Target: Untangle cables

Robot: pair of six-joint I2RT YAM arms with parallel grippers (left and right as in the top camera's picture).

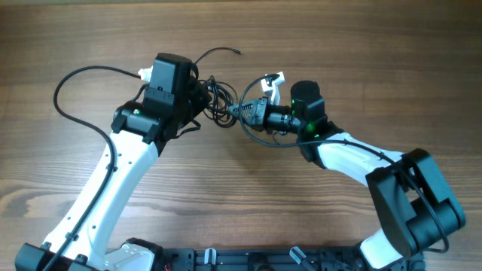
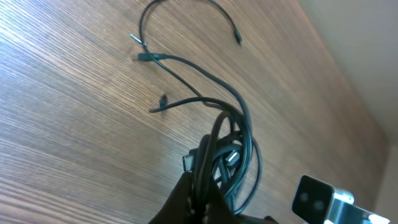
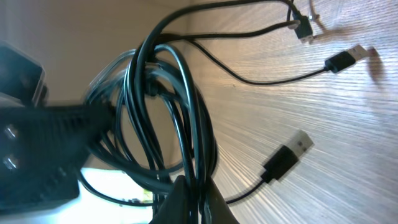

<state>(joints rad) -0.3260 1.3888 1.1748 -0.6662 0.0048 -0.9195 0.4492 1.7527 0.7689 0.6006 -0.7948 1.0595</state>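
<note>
The cables (image 1: 221,101) are a tangled bunch of thin black cords held between my two grippers above the wooden table. My left gripper (image 1: 205,99) grips the bunch from the left, and in the left wrist view it (image 2: 202,188) is shut on several strands of the cables (image 2: 231,127). My right gripper (image 1: 242,110) meets the bunch from the right. Its wrist view shows it (image 3: 194,190) shut on several cords of the cables (image 3: 177,106). Loose ends trail onto the table, one with a USB plug (image 3: 287,157).
One free cable end (image 1: 226,51) arcs away toward the table's far side. The left arm's own thick black wire (image 1: 71,90) loops out to the left. The right arm's body (image 1: 410,196) fills the near right. Bare wood (image 1: 376,68) lies around.
</note>
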